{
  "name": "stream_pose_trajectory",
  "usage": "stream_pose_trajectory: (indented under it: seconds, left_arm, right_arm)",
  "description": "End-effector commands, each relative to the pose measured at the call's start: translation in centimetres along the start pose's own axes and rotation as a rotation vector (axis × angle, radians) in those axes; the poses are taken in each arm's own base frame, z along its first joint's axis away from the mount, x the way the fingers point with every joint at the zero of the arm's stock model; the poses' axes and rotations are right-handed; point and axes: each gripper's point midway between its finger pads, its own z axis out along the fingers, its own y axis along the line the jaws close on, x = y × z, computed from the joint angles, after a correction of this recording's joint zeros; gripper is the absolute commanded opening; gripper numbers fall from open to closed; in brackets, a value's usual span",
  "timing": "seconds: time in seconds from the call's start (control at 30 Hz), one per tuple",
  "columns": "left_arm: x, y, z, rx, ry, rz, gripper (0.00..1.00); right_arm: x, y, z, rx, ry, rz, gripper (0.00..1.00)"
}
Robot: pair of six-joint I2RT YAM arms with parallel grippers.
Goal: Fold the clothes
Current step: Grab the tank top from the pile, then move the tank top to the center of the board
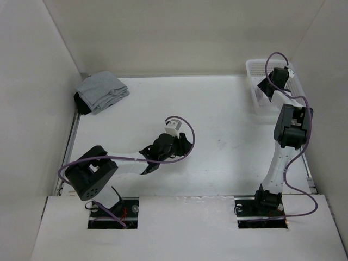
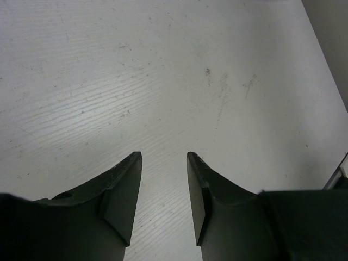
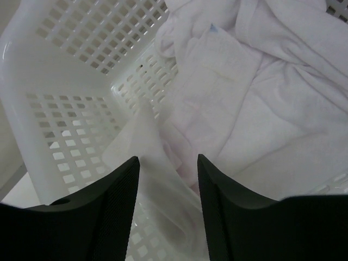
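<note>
In the basket (image 3: 70,54) lie the clothes (image 3: 261,98) (crumpled, seemingly).

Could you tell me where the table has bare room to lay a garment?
Bare: the table between the grey cloth bundle and the basket, beyond the left gripper. Crowded: the basket, where the right gripper hangs above the white garment.

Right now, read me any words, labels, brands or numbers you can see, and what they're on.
No readable text anywhere.
On the white garment: a small bluish spot, maybe a tag, too small to read.
On the basket, grey cloth bundle and table: no markings visible.
</note>
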Motion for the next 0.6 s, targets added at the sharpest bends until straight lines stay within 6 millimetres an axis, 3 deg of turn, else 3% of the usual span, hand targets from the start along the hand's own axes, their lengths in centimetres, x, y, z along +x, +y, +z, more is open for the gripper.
stream_pose_trajectory:
  seconds: [0.0, 0.07, 0.13, 0.23, 0.3, 0.33, 0.37, 0.43, 0.47, 0.5, 0.57]
  left_arm:
    - [-1.4, -1.1, 0.1, 0.055, -0.042, -0.031, 0.37]
    - [-1.5, -1.1, 0.1, 0.056, -0.043, -0.034, 0.37]
    - [-1.5, -1.0, 0.1, 0.055, -0.045, -0.036, 0.37]
    - [-1.5, -0.9, 0.1, 0.052, -0.045, -0.037, 0.37]
    - [-1.5, -0.8, 0.2, 0.050, -0.045, -0.038, 0.37]
    - [-1.5, -0.8, 0.2, 0.050, -0.045, -0.038, 0.37]
    - [-1.6, -0.9, 0.2, 0.051, -0.046, -0.039, 0.37]
    - [-1.6, -0.9, 0.2, 0.052, -0.047, -0.044, 0.37]
    - [-1.7, -0.9, 0.1, 0.054, -0.049, -0.051, 0.37]
    - [-1.8, -0.9, 0.1, 0.054, -0.051, -0.053, 0.37]
    - [-2.2, -0.6, -0.2, 0.052, -0.067, -0.067, 0.37]
  right_arm:
    - [-0.9, 2.4, -0.6, -0.074, -0.029, 0.011, 0.42]
    - [-0.8, 2.7, -0.5, -0.090, -0.023, 0.019, 0.31]
    - [-1.6, 3.1, -0.8, -0.097, -0.045, 0.033, 0.10]
    - [-4.5, 4.2, -2.8, -0.134, -0.146, 0.048, 0.00]
    - [-9.1, 6.0, -7.7, -0.204, -0.298, 0.058, 0.00]
    - [-10.0, 6.3, -8.9, -0.218, -0.329, 0.060, 0.00]
    - [-12.6, 7.5, -13.0, -0.266, -0.414, 0.057, 0.00]
    - [-14.9, 9.6, -18.1, -0.336, -0.491, 0.055, 0.00]
    - [-16.6, 11.9, -23.8, -0.420, -0.558, 0.048, 0.00]
    - [-16.9, 12.5, -25.1, -0.441, -0.571, 0.045, 0.00]
    - [-17.4, 15.9, -32.2, -0.562, -0.625, 0.029, 0.00]
